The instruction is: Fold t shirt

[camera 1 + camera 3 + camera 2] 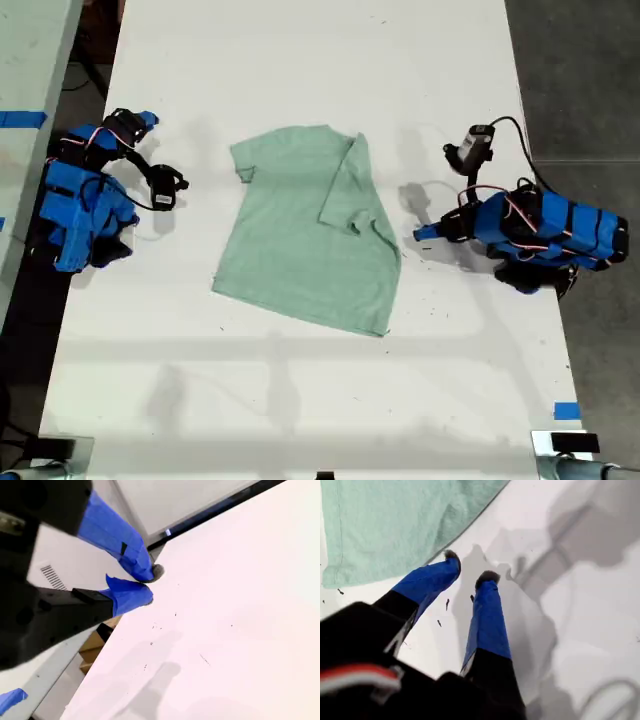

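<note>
The t shirt is lying in the middle of the white worktop, between the two arms and touched by neither. One sleeve side, toward the exterior view's right, is already being shown folded inward over the body, while the sleeve toward the exterior view's left is left spread; the task is judged to be at an early stage, with the other side and the lengthwise folds not yet done. My first tool is being held just beside the shirt's edge, its jaws slightly parted and gripping nothing. My second tool is being kept well apart from the shirt, nearly closed and empty.
</note>
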